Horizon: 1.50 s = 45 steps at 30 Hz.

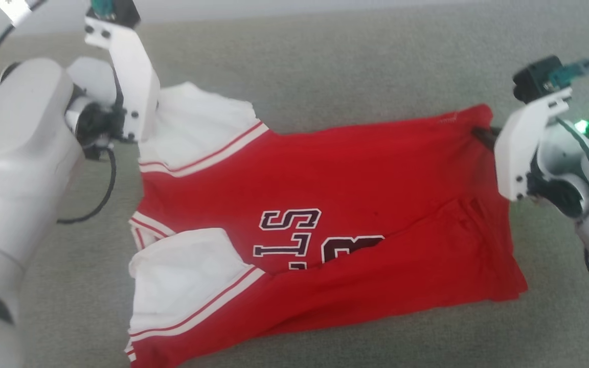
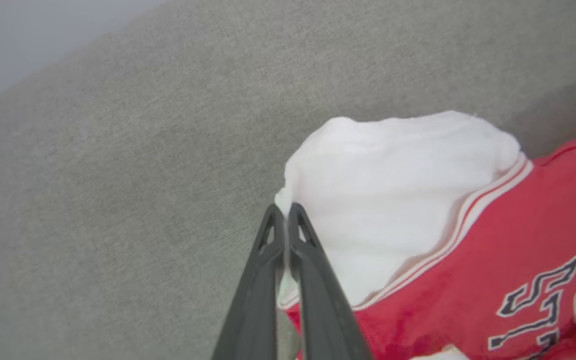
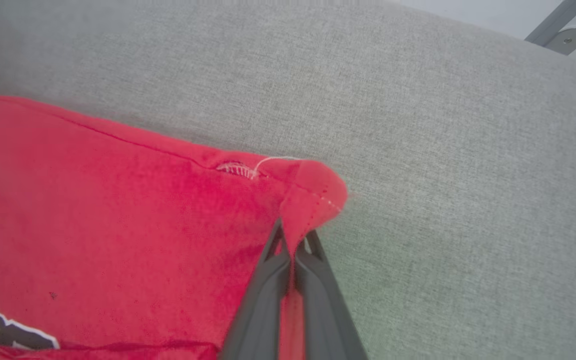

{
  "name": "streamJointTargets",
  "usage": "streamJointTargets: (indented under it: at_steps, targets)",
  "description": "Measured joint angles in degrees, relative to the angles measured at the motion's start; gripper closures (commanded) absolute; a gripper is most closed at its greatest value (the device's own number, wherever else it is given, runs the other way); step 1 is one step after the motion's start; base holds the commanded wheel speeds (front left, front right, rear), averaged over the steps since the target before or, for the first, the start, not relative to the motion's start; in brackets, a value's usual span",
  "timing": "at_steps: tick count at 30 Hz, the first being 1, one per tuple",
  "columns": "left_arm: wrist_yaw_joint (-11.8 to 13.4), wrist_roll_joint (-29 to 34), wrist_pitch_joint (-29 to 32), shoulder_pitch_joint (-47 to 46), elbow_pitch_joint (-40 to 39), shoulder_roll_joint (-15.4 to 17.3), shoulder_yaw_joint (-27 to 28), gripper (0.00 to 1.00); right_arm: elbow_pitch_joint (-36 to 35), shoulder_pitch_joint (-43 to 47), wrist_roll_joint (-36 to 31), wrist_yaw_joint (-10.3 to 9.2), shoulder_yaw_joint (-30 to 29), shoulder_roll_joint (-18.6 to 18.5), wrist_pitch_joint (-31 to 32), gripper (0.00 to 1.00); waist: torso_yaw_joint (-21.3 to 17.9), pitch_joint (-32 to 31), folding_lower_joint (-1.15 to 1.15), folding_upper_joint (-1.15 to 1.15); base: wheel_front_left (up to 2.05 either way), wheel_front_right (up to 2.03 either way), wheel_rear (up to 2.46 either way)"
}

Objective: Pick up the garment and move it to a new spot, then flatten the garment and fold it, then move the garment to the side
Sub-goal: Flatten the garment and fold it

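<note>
The red garment [image 1: 345,204] lies sideways on the grey cloth surface, white sleeves to the left, hem to the right, dark outlined letters showing; its near half is bunched and folded over. My left gripper [image 2: 285,210] is shut on the edge of the far white sleeve [image 2: 393,190], behind my left wrist in the head view. The far hem corner [image 3: 313,192] of the garment [image 3: 118,215] is pinched in my right gripper [image 3: 293,237], which is shut; its dark fingers [image 1: 484,136] show at that corner in the head view.
The grey fabric surface [image 1: 325,66] runs all round the garment, with room beyond it and at the right. A pale wall lies past its far edge. A grey metal bracket [image 3: 558,30] shows at the top right of the right wrist view.
</note>
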Motion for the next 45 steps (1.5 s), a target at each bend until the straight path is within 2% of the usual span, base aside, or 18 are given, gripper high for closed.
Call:
streamJointTargets:
  at_steps: [2,7,10,13,17,19,23,28,29,30,31,32,33,37,45]
  targets:
    - [0.1,0.2,1.3,1.2,-2.7,1.3,-0.7,1.00,-2.2,2.1,0.9,0.00,-0.2,-1.2,-0.1,1.00,0.6,-0.9,0.00,0.00,0.00,0.00,0.00]
    - [3.7,-0.2,4.9,5.6,-13.7,5.0,-1.3,1.00,-7.9,8.5,2.4,0.00,-2.0,-4.8,0.0,1.00,2.1,-2.9,0.00,0.00,0.00,0.00,0.00]
    - [7.6,-1.3,8.2,10.1,-22.9,7.9,-1.5,1.00,-11.0,12.7,2.7,0.00,-3.3,-6.7,1.4,1.00,2.9,-3.8,0.00,0.00,0.00,0.00,0.00]
    - [12.5,-2.1,11.1,14.8,-33.6,11.8,-1.9,1.00,-13.8,16.4,3.1,0.00,-5.2,-8.0,2.6,1.00,3.5,-4.1,0.00,0.00,0.00,0.00,0.00]
    - [19.4,-3.3,13.5,21.3,-47.1,16.7,-2.3,1.00,-16.0,21.1,3.3,0.00,-7.6,-8.3,4.1,1.00,3.8,-4.0,0.00,0.00,0.00,0.00,0.00]
    - [22.1,-3.6,14.3,24.1,-51.9,18.4,-2.6,1.00,-16.3,22.9,3.0,0.00,-8.9,-8.1,5.0,1.00,3.9,-3.8,0.00,0.00,0.00,0.00,0.00]
    - [24.7,-4.4,13.9,28.2,-55.8,19.7,-2.9,1.00,-16.2,25.2,2.0,0.00,-10.1,-6.4,6.9,1.00,4.0,-3.6,0.00,0.00,0.00,0.00,0.00]
    - [25.1,-5.1,12.1,31.3,-53.9,18.8,-3.4,1.00,-14.6,25.5,0.8,-0.04,-11.2,-3.8,8.3,1.00,3.9,-4.0,0.00,0.00,0.00,0.00,0.00]
    - [24.4,-5.4,10.0,31.6,-52.7,18.1,-3.0,0.70,-13.7,25.3,-0.1,-0.03,-11.6,-3.0,8.4,0.85,3.9,-4.2,0.00,0.00,0.00,0.00,0.00]
    - [24.0,-5.4,9.1,31.6,-52.0,17.7,-2.8,0.58,-13.3,25.2,-0.2,-0.03,-12.2,-2.4,8.6,0.57,3.9,-4.4,0.00,0.00,0.00,0.00,0.00]
    - [23.6,-5.4,8.3,31.8,-51.5,17.4,-2.8,0.51,-13.1,25.2,-0.4,-0.04,-12.4,-2.0,8.8,0.26,4.0,-4.7,0.00,0.00,0.00,0.00,0.00]
    - [23.1,-5.1,7.3,32.0,-51.1,17.3,-2.7,0.19,-13.0,25.2,-0.5,-0.04,-12.5,-1.8,9.1,0.00,4.0,-4.9,0.00,0.00,0.00,0.00,0.00]
    - [22.8,-5.1,6.6,32.3,-50.8,17.2,-2.5,0.00,-13.0,25.2,-0.5,-0.04,-12.7,-1.5,9.5,0.00,4.0,-5.2,0.00,0.00,0.00,0.00,0.00]
    - [21.6,-5.1,3.4,32.8,-50.3,17.2,-1.5,0.00,-13.5,25.4,-0.1,-0.02,-13.2,-0.7,11.1,0.00,4.2,-6.3,0.00,0.00,0.00,0.00,0.00]
    - [20.3,-4.7,-8.4,37.3,-51.5,17.9,2.1,0.00,-16.6,27.7,0.7,-0.03,-17.5,-1.5,13.7,0.00,5.0,-9.1,0.00,0.00,0.00,0.00,0.00]
